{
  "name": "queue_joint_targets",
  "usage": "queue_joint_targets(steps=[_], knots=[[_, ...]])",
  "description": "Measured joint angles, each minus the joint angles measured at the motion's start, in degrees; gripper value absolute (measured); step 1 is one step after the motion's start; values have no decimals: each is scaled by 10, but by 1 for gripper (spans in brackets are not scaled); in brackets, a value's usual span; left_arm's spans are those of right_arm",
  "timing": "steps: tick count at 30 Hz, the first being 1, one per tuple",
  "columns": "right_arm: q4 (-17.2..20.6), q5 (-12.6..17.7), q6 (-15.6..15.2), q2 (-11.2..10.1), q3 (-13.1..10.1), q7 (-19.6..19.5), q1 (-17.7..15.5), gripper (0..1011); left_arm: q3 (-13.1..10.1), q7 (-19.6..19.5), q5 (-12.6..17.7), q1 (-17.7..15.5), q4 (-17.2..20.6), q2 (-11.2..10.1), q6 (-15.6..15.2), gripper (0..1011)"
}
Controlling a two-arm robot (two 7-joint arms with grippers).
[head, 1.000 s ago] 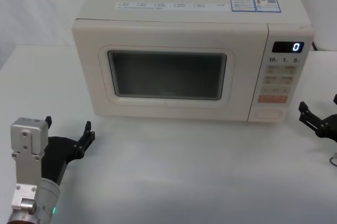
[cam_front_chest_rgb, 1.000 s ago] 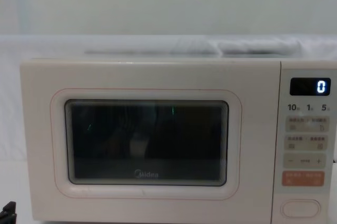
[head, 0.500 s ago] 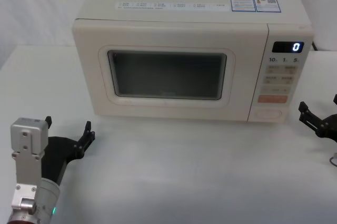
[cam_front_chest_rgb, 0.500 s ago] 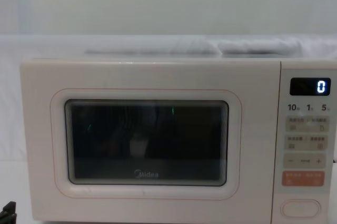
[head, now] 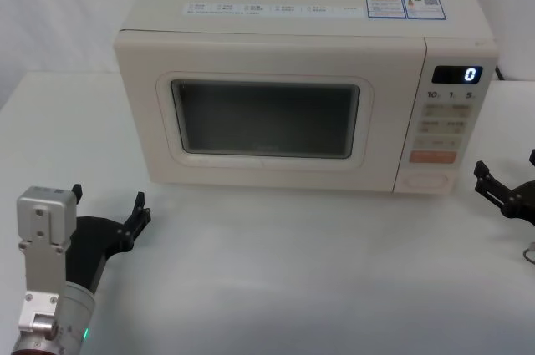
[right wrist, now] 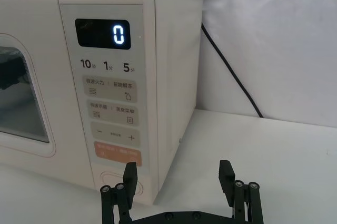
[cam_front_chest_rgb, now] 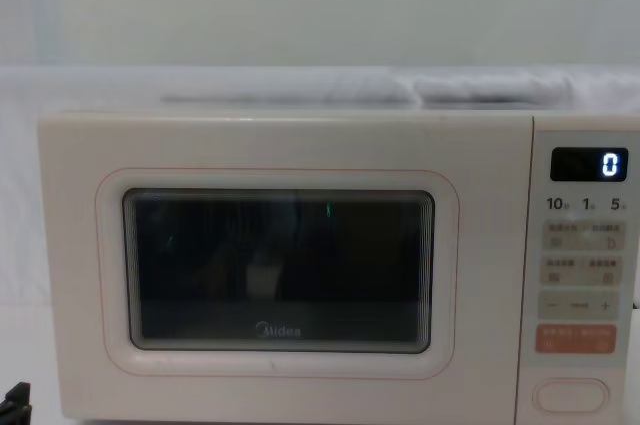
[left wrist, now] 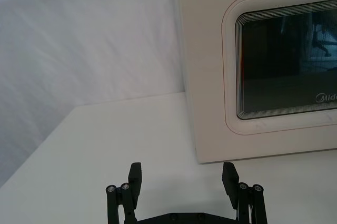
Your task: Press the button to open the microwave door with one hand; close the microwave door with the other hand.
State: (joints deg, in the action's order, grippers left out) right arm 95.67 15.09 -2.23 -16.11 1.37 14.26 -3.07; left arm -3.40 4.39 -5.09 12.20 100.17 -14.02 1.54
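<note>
The cream microwave (head: 276, 46) stands at the back middle of the white table. Its door (head: 267, 117), with the dark window, is shut flush with the front. The oval button (head: 426, 179) sits at the bottom of the control panel, under the display that reads 0; I also see the button (cam_front_chest_rgb: 571, 395) from the chest and the button (right wrist: 113, 175) from the right wrist. My left gripper (head: 109, 198) is open near the table's front left, pointing at the door's left edge (left wrist: 205, 76). My right gripper (head: 507, 169) is open to the right of the microwave, close to the control panel (right wrist: 110, 92).
A black power cable (right wrist: 226, 71) runs down behind the microwave's right side. A small loop at the head view's right edge is part of the right arm. White cloth hangs behind the table (head: 276, 271). A finger of the left gripper (cam_front_chest_rgb: 12, 403) shows at the lower left of the chest view.
</note>
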Motion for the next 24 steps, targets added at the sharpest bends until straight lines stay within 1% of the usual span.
queue_joint_targets(steps=[24], knots=[[0,0,0,0,0,0,0,1002,0,0,0,0,0,0,0,1001]])
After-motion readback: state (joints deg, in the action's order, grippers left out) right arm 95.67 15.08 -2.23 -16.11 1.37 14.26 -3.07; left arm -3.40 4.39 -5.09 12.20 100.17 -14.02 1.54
